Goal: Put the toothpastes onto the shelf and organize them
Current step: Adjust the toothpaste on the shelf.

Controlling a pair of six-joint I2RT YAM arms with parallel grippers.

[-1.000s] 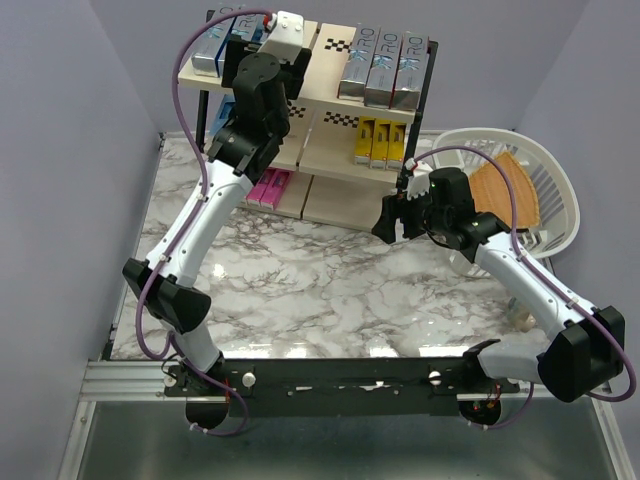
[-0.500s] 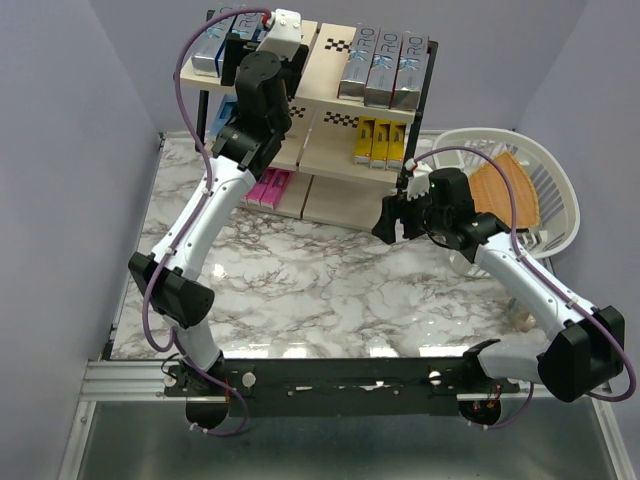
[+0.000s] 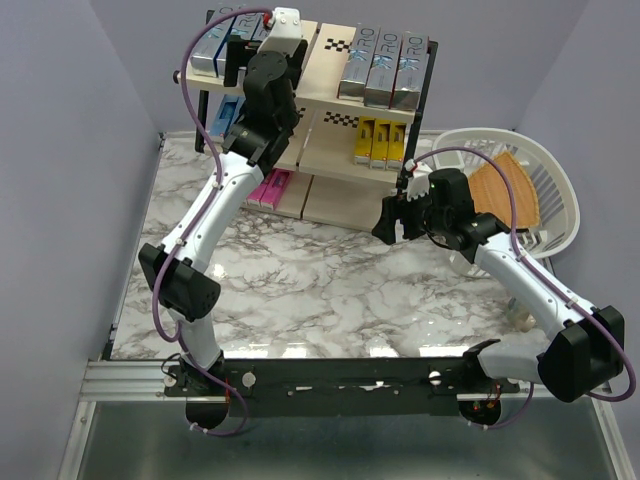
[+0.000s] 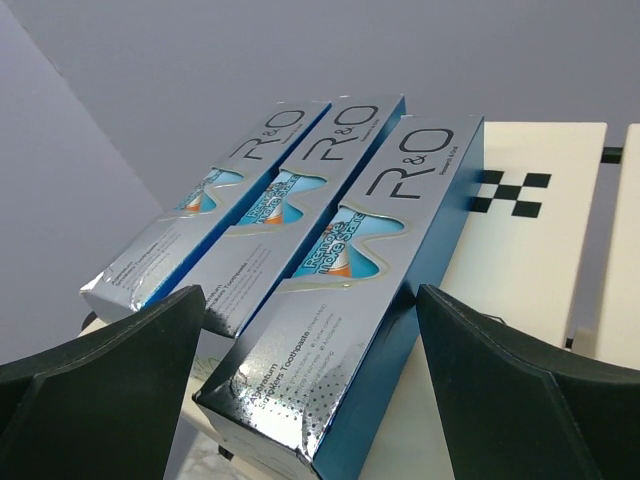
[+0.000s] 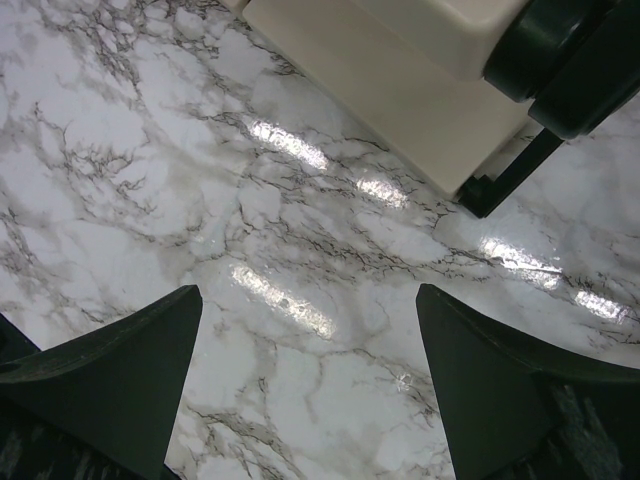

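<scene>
Top external view: a glossy white marble table [image 3: 300, 290] with grey veins sits between plain lavender walls [image 3: 70, 90]. The shelf [image 3: 328, 60] stands at its far edge, with a white basket [image 3: 555, 185] to the right. The toothpastes [image 3: 385, 68] lie on the shelf: silver on top, yellow in the middle, pink at the bottom. The left gripper [image 4: 310, 330] is spread wide at three silver boxes on the top left. The right gripper [image 5: 308, 300] is also wide and empty, over bare marble beside the shelf's foot.
</scene>
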